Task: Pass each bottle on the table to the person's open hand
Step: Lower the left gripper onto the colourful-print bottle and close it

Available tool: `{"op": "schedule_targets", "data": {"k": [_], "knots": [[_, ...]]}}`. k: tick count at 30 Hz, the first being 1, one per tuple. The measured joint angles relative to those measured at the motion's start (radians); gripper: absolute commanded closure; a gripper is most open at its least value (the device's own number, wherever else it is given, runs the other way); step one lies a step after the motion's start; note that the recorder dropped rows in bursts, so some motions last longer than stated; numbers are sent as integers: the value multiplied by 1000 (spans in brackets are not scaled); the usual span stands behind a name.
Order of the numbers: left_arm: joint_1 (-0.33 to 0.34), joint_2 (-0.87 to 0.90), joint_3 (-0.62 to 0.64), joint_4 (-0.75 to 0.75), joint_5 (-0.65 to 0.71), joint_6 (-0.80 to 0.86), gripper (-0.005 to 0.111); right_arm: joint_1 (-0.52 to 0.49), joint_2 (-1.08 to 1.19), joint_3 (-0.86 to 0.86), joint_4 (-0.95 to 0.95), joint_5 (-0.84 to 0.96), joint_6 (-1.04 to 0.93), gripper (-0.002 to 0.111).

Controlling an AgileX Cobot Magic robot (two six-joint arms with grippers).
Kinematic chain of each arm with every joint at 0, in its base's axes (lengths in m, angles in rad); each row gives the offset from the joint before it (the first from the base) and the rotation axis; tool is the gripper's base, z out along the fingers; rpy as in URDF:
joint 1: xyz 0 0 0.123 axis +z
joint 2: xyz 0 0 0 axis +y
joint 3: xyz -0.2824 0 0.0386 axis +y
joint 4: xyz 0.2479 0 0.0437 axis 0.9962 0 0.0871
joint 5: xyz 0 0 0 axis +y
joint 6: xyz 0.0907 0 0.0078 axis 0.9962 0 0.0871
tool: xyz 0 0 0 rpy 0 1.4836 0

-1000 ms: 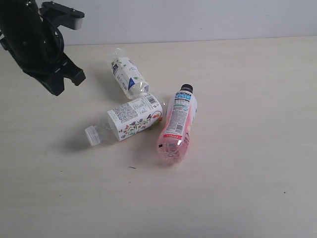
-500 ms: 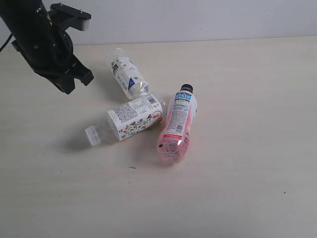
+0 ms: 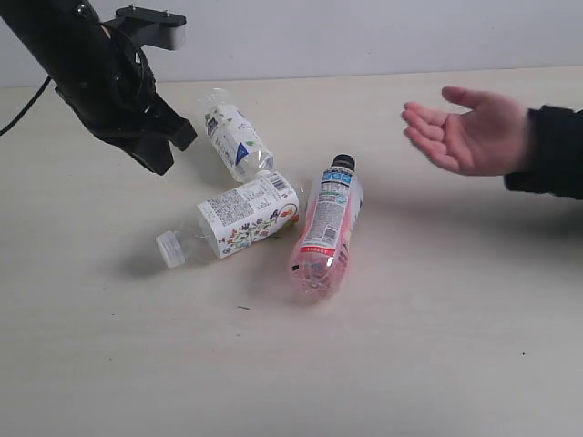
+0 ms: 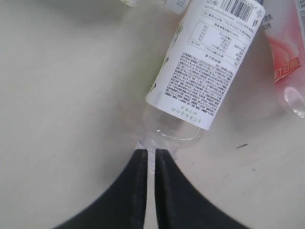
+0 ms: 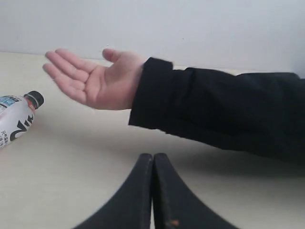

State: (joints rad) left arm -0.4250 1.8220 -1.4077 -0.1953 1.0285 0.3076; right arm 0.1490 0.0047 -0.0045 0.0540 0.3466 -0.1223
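Three bottles lie on their sides on the table (image 3: 428, 346). The one with a white label and blue triangle (image 3: 235, 141) is farthest back, the white flowered one (image 3: 244, 216) lies in the middle, and the pink one with a black cap (image 3: 328, 228) is to its right. My left gripper (image 3: 164, 157) hovers left of the blue-triangle bottle, empty, its jaws a sliver apart. In the left wrist view the gripper (image 4: 151, 150) points at the flowered bottle's (image 4: 205, 71) neck. The person's open hand (image 3: 465, 137) is held palm up at the right. My right gripper (image 5: 153, 155) is shut and empty, below the hand (image 5: 95, 81).
The person's black sleeve (image 3: 556, 150) reaches in from the right edge. A pale wall runs behind the table's far edge. The pink bottle (image 5: 16, 121) shows at the side of the right wrist view.
My left arm has moved right, toward the bottles. The person's open hand has come into view from the right. The bottles have not moved.
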Motion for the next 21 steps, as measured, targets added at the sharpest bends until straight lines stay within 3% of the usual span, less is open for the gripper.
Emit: {"op": "schedule_targets", "data": {"k": [5,7,11,15,17,21], "knots": [[0,0,0,-17,0,7,97,0,0,0,0,0,0,108],[0,0,0,-35,0,28,92,0,0,0,0,0,0,108],[-13,0,4,-102,9,124,63,0,0,0,0,0,0,108],[-76,9,8,-97,-2,176,32,0,0,0,0,0,0,108],[-111,18,12,-75,-16,182,26,0,0,0,0,0,0,108],[-178,48,4,5,-21,173,26,0,0,0,0,0,0,108]]}}
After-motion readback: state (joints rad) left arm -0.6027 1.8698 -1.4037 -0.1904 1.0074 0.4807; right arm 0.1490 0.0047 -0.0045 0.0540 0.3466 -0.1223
